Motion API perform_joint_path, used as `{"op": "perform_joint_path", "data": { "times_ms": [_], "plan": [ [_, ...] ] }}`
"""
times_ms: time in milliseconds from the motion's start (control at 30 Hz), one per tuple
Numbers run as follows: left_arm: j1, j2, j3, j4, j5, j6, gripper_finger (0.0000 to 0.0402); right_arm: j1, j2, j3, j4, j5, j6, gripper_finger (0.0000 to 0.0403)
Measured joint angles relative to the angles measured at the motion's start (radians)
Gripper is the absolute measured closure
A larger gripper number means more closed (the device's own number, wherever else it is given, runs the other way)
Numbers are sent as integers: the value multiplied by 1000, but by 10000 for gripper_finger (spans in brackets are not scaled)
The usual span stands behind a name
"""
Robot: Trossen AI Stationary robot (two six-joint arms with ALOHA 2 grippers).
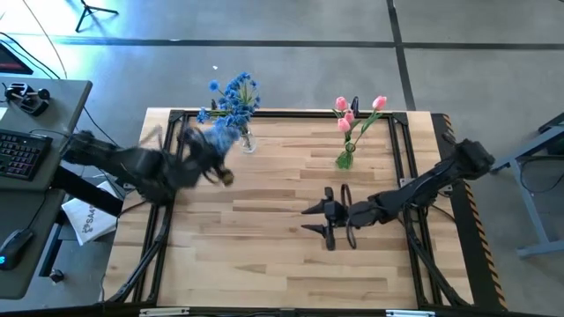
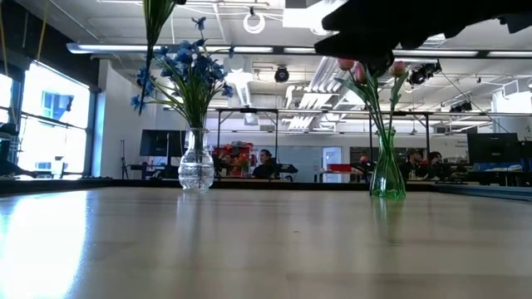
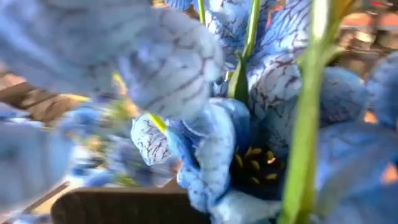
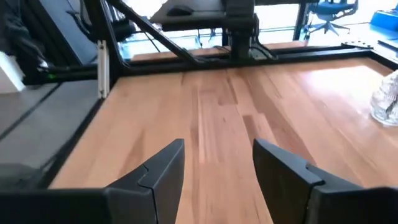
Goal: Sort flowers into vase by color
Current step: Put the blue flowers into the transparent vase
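Blue flowers [image 3: 211,124] at left gripper [image 1: 220,150]

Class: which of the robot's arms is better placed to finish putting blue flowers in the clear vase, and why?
Left. The left gripper is beside the clear vase among the blue flowers; the right gripper is open, empty, mid-table.

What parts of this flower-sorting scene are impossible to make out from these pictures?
- Left gripper: blurred in the high view; blue blossoms fill the left wrist view, so its fingers and any held stem cannot be made out.
- Clear vase: cut off by the right wrist view's edge.
- Pink tulips: partly hidden by a dark arm in the low view.
- Stem counts in the clear vase and green vase: too small to tell.
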Motion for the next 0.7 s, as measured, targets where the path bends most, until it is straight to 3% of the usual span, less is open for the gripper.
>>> {"op": "perform_joint_path", "data": {
  "times_ms": [100, 267, 333, 400, 533, 700],
  "plan": [
    [108, -70, 0, 55, 115, 80, 401, 2, 53, 0, 35, 3, 0, 219],
    [279, -111, -63, 420, 609, 255, 401, 2, 119, 0, 122, -6, 0, 219],
    [324, -95, -110, 556, 697, 311, 401, 2, 125, 0, 127, -11, 0, 219],
    [356, -58, -137, 635, 643, 343, 401, 2, 124, 0, 132, -11, 0, 219],
    [410, 23, -133, 635, 443, 415, 401, 2, 122, 0, 136, -24, 0, 219],
    [437, 81, -102, 643, 403, 476, 401, 2, 122, 0, 135, -25, 0, 219]
  ]
}}
